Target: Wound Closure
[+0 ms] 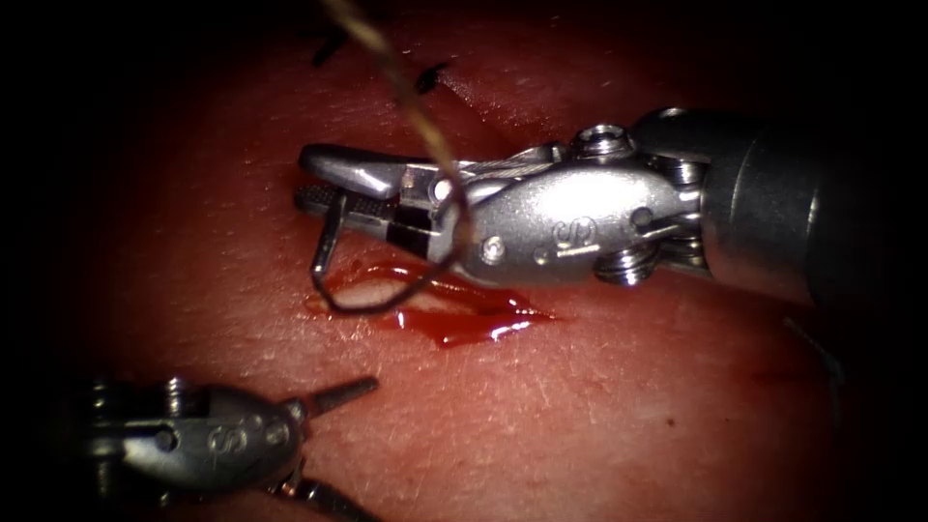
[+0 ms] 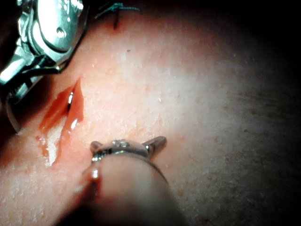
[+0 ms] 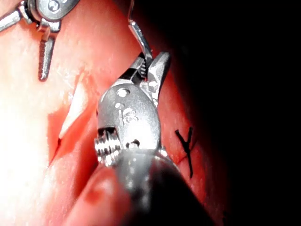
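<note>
A thin, dark, curved steel needle sits at the centre of the endoscope view, pinched near one end between the ridged metal jaws of the right arm's polished silver tool, which enters from 3 o'clock. From the jaws the needle drops toward 6 o'clock, then bows across the short, glistening cut in the pink, finely creased tissue; whether it is in the tissue I cannot tell. Wet red fluid pools in the cut, with pale flesh showing between its lips. A frayed tan thread runs from 12 o'clock down toward the right tool's wrist. At 7 o'clock, the left arm's grey metal tool hovers with its slim jaws spread, holding nothing. Dark knotted stitch ends lie at 12 o'clock.
</note>
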